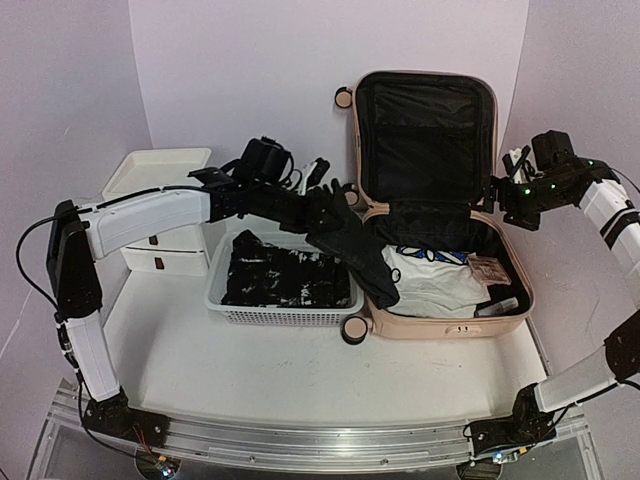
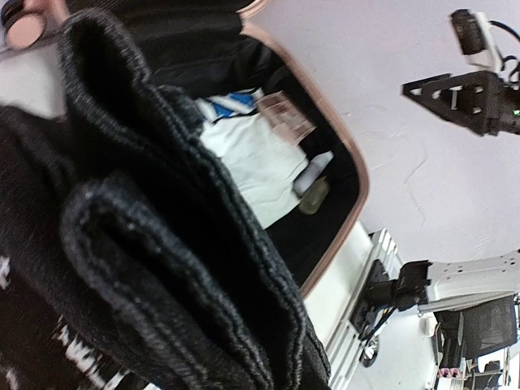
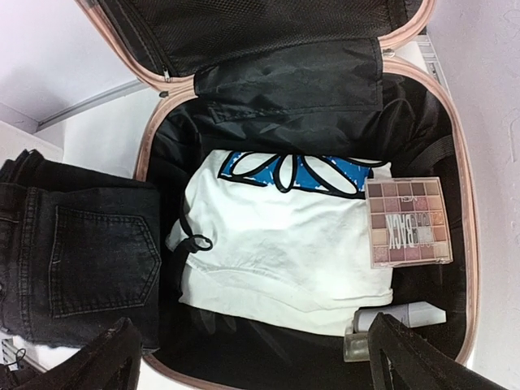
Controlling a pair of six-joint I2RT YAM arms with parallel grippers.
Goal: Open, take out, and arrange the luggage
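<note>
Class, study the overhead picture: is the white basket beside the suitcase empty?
No, the basket holds black clothing with white print.

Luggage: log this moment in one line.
luggage open, lid up | left end effector shut on black jeans at luggage rim | right end effector open above luggage | white shirt, palette, bottle inside

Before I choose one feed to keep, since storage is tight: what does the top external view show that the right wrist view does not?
Only top external: the white drawer unit, the white mesh basket of dark clothes, and the left gripper gripping the black jeans. Only right wrist: the stitched back pocket of the jeans and the separate pans of the eyeshadow palette. Both: the open pink suitcase and the white garment with blue print.
</note>
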